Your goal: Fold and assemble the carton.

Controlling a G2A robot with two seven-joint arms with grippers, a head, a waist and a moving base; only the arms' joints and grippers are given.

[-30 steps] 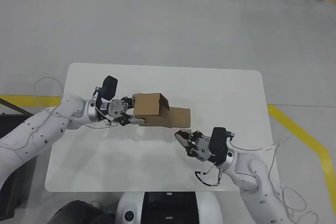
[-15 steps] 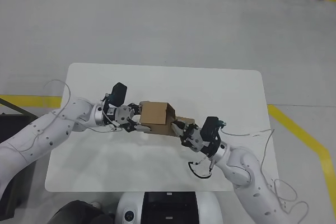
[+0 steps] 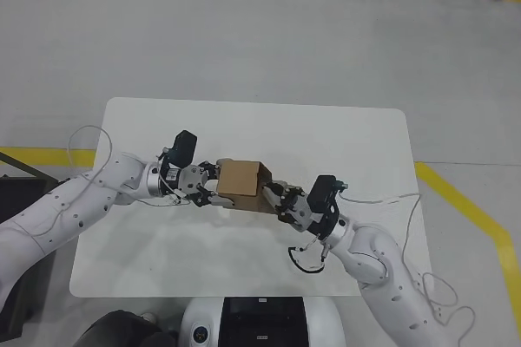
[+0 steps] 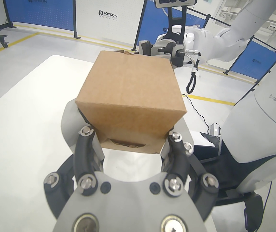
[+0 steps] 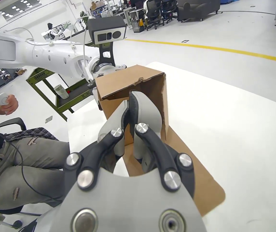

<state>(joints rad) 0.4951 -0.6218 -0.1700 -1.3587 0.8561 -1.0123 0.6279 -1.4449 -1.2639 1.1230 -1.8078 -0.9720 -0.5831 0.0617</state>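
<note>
Carton (image 3: 240,178), sideways, open end toward right pincer (image 5: 131,98)

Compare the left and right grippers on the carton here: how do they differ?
The left gripper straddles one end of the carton, clamping it; the right gripper has its fingers pressed together, with nothing visible between them. The left gripper holds the outer walls; the right gripper points its tips into the open end, above a flap sticking out from the carton in the air. Both are at the carton, at opposite ends.
</note>
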